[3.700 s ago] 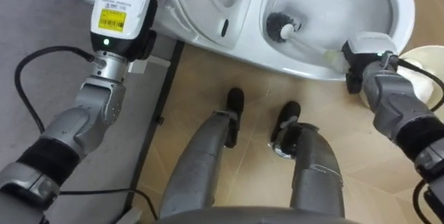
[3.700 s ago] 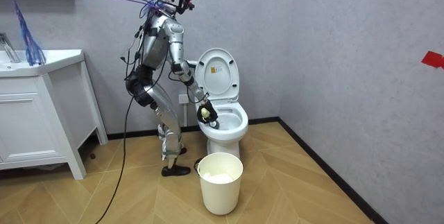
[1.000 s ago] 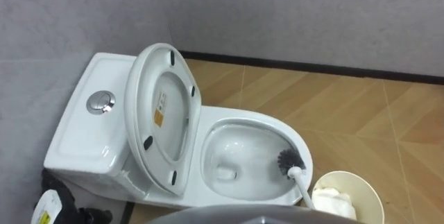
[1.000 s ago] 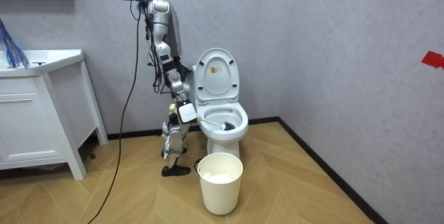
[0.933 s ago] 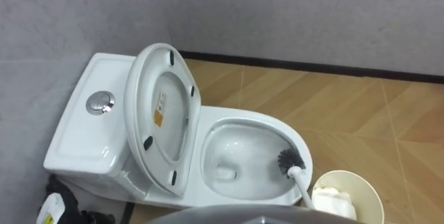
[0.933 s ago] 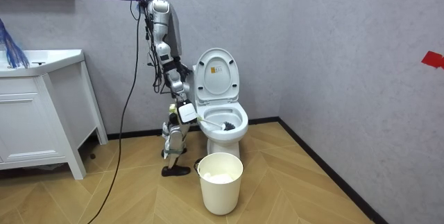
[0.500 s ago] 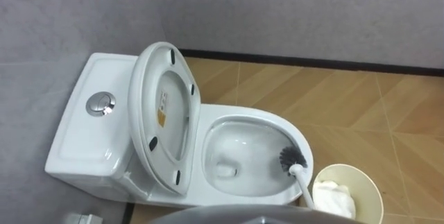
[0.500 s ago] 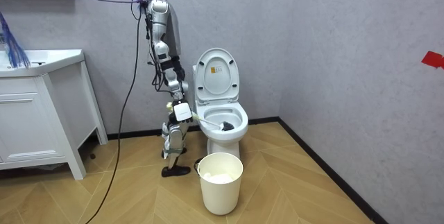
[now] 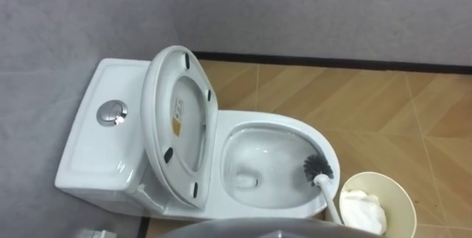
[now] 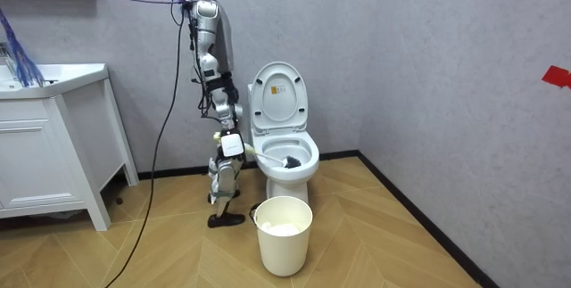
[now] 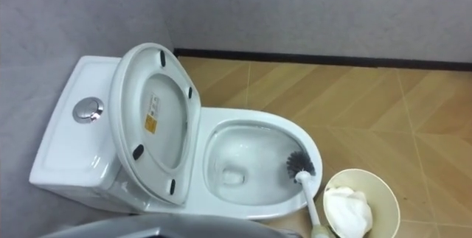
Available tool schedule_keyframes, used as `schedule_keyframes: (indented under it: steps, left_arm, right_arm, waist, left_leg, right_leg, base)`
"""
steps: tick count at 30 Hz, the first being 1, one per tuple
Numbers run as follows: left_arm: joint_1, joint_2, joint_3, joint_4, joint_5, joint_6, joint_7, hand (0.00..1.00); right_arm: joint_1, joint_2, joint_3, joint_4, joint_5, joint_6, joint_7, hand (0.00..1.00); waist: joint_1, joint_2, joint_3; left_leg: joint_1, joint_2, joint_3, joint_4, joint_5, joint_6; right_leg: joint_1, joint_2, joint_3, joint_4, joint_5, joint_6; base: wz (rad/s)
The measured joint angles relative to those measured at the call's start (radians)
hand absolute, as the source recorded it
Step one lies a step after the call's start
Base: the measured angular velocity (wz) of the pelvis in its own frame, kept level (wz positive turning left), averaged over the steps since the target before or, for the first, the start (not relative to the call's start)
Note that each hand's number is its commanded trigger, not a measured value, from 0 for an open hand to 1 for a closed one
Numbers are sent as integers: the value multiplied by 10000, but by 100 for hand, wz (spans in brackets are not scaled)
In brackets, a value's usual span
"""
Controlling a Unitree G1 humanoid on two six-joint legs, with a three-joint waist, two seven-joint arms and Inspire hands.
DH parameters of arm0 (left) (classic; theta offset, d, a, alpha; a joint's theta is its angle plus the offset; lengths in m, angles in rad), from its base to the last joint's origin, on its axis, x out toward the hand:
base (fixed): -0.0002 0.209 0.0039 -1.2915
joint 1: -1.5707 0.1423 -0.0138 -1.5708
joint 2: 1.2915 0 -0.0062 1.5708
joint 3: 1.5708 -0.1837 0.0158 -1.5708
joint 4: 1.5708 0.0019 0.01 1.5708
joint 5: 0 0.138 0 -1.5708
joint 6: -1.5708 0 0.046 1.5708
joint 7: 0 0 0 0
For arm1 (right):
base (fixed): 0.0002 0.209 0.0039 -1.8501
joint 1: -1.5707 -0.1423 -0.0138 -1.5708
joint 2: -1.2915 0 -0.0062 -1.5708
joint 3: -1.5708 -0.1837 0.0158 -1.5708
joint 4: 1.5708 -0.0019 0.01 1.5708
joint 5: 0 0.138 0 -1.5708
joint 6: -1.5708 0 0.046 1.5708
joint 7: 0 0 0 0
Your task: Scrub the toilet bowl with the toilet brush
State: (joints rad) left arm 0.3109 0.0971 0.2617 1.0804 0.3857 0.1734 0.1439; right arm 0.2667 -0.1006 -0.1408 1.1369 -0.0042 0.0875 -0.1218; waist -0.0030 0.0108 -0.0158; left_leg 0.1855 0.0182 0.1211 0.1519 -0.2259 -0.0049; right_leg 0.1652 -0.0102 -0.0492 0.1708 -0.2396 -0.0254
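the robot stands upright close by the toilet, on the room view's left of it. its right hand, held low beside its body, is clamped on the white handle of the toilet brush. the handle slants forward from the hand over the rim, and the dark bristle head sits inside the bowl, at the bowl's front end. the lid stands upright on the far side of the bowl from the hand. on the floor below the hand and a little forward, a cream bin holds a white wad.
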Motion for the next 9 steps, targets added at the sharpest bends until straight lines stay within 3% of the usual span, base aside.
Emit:
schedule_keyframes:
  steps: [9]
  left_arm:
    - [109, -13, -5, 6, -2, 195, -315, 0]
  right_arm:
    - [-221, -139, -102, 707, 435, 63, 402, 0]
  waist:
    - [-202, -65, -8]
  left_leg:
    - [51, -64, 149, -1, 0, 0]
  right_leg:
    - [-1, -13, 109, -3, -2, 3]
  base:
    - [-5]
